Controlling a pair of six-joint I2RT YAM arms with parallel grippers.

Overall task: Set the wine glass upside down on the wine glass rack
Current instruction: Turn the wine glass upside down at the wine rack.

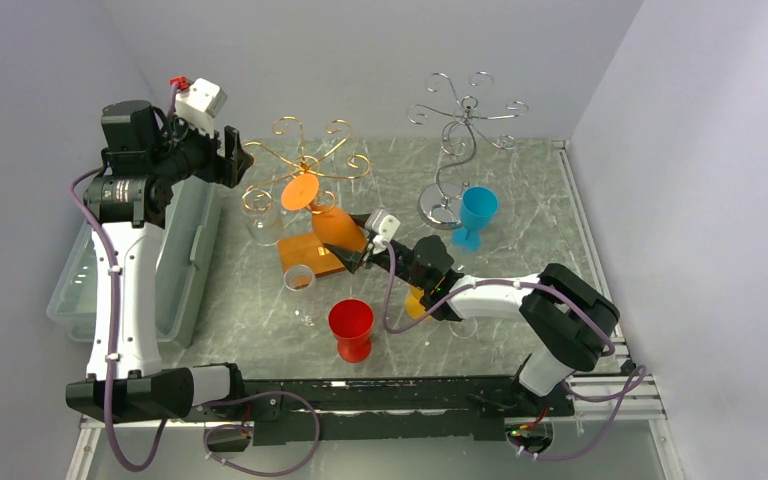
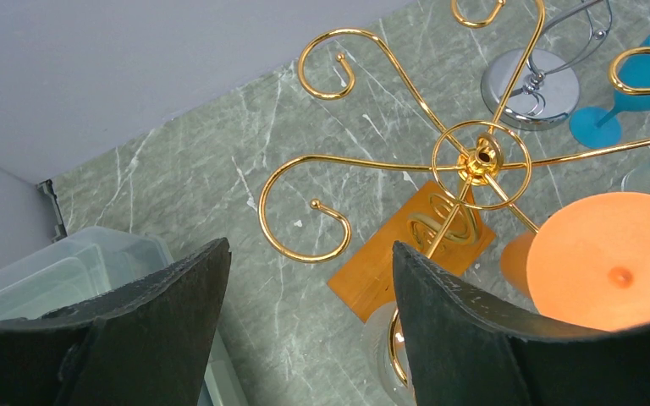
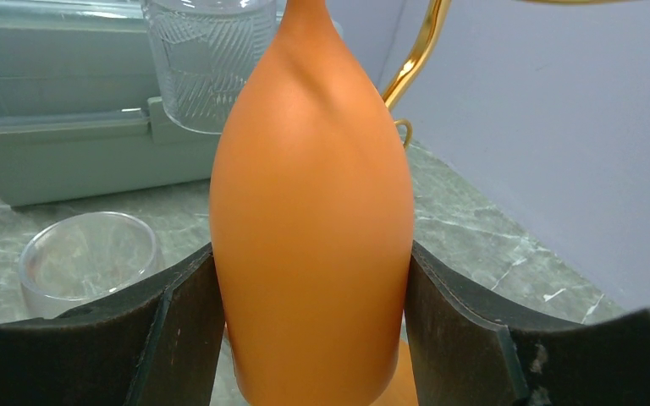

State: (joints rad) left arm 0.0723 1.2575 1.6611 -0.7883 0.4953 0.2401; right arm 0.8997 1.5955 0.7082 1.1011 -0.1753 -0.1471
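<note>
From above, the right gripper (image 1: 350, 250) reaches in low across the marble table (image 1: 520, 200), pinching the bowl of the orange wine glass (image 1: 335, 228). That glass is inverted and tilted, its foot disc pointing to 11 o'clock and sitting right below the hub of the gold rack (image 1: 305, 161); whether the foot is actually hooked on an arm I cannot tell from up here. The left gripper (image 1: 234, 160) hangs high at 9 o'clock of that rack, jaws spread, nothing in them. A silver rack (image 1: 438, 212) stands at 1 o'clock on the table with a blue glass (image 1: 476, 212) just beside its base, a red glass (image 1: 351, 325) sits at 6 o'clock, and a plastic bin (image 1: 185, 270) runs along the 9 o'clock edge. Over to the left wrist: the view drops between wide-open fingers (image 2: 169, 330) onto the gold curls, the rack's wooden base (image 2: 372, 279) beneath them, and the orange foot disc at 4 o'clock of the hub, close to the end of one gold arm. Now the right wrist: both fingers (image 3: 178, 330) are pressed flat against the sides of the orange bowl, the glass filling the gap and narrowing toward 12 o'clock. A clear wine glass stands on the table at 9 o'clock of it, and the gold stem rises at 1 o'clock.
</note>
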